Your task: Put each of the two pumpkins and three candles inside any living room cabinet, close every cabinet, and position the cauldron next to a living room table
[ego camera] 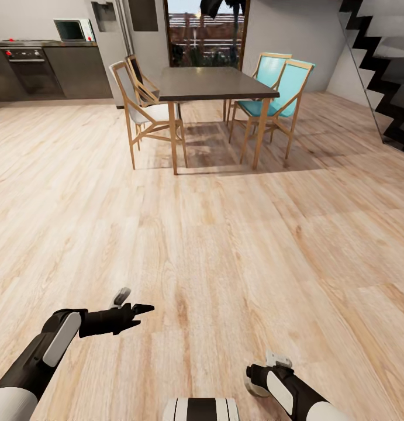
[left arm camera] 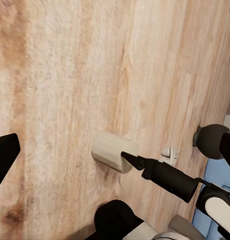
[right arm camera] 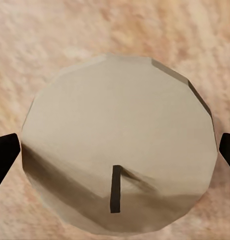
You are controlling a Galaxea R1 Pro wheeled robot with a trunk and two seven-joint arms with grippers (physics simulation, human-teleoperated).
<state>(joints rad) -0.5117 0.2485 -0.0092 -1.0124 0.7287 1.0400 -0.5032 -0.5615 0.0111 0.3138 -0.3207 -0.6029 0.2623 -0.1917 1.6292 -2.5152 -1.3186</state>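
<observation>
Gripping what, exactly, is the right gripper (right arm camera: pixel 117 150)?

It is clasping a candle (right arm camera: pixel 119 115). Its two black fingertips are pressing the candle's sides, and the flat end with the dark wick is facing the wrist camera.

And where is the candle sitting?

It is hanging just above the floor (ego camera: pixel 225 245), low at the robot's right, close to its trunk. In the left wrist view it is showing as a pale stub with one black finger of the right gripper against it.

What is the left gripper (ego camera: pixel 133 304) doing?

It is hovering over the planks at the robot's left, pointing across toward the right arm. Its fingers are spread wide and carrying nothing.

What is lying farther out?

Light wood planks are running ahead to a dark dining table (ego camera: pixel 213 83). One white chair and one dark-backed chair are standing at one side of it and two teal chairs (ego camera: pixel 278 88) at the other. Beyond, an oven (ego camera: pixel 29 67) is showing at far left and stairs (ego camera: pixel 383 64) are rising at far right.
</observation>
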